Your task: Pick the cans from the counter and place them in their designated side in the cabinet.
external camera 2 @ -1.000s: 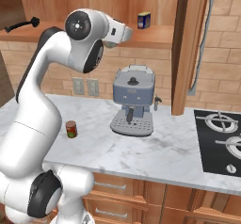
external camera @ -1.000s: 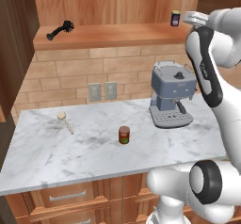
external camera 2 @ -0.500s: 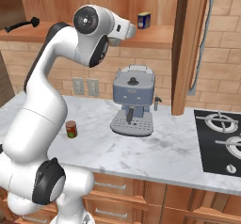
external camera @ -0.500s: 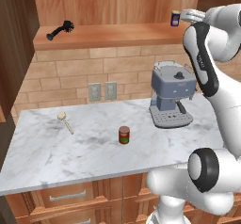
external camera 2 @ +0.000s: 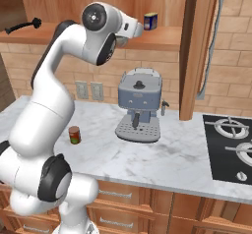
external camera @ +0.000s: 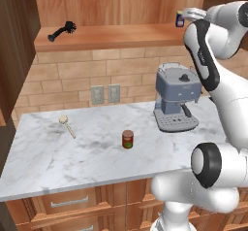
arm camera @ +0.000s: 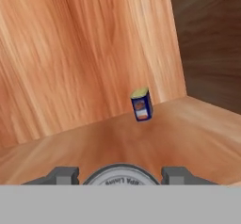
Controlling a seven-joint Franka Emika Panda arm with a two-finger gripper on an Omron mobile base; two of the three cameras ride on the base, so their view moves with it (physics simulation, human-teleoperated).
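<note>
Holding a silver can (arm camera: 121, 177) up at the cabinet (external camera: 121, 7) shelf right now: the gripper (arm camera: 120, 175) has its jaws clenched on the tin, and in the hand view you can see the can's round lid sitting between the two fingertips (arm camera: 62, 174), hovering low over the shelf plank. The blue can with the yellow top (arm camera: 141, 105) is further in, near the back right corner of the shelf, well apart from the held one. The other task can, the dark red can (external camera: 127, 139), is sitting out on the desk (external camera: 58, 162), roughly mid-desk and a bit toward the front edge, between the wooden spoon (external camera: 67, 125) and the coffee machine (external camera: 175, 99).

My take on doing this step well: lower it straight down so the base lands flat on the plank, not tipped, and only let go once it's actually resting. Keep it short of the blue can so the jaws don't knock it when they open. I can't tell from here exactly how much air is under the can, so I'd go slow on the last bit. Then pull back out along the same line, clear of the brush (external camera: 62, 30) at the left end of the shelf.
</note>
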